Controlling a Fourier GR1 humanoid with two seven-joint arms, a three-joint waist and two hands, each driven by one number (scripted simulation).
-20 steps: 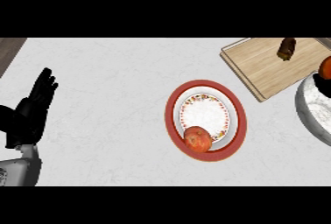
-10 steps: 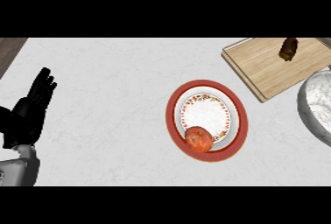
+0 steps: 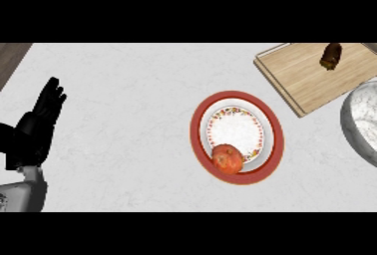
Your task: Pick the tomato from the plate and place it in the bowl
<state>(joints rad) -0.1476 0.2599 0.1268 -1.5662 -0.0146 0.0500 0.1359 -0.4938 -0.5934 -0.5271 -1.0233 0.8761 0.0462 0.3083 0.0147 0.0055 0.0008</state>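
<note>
A red fruit (image 3: 227, 159) lies on the near rim of a red-edged plate (image 3: 274, 127) with a white patterned centre, in the middle of the counter. A grey marbled bowl (image 3: 359, 124) shows partly at the right edge. My left hand (image 3: 38, 127) rests open at the far left, fingers straight and pointing up, well apart from the plate. My right hand is out of the picture.
A wooden cutting board (image 3: 316, 74) lies at the upper right, beside the bowl, with a small dark brown object (image 3: 331, 55) on it. The counter's dark edge (image 3: 11, 57) shows at the upper left.
A reddish thing seen over the bowl at the right edge one second ago is gone from view. The fruit, plate and left hand stay where they were.
</note>
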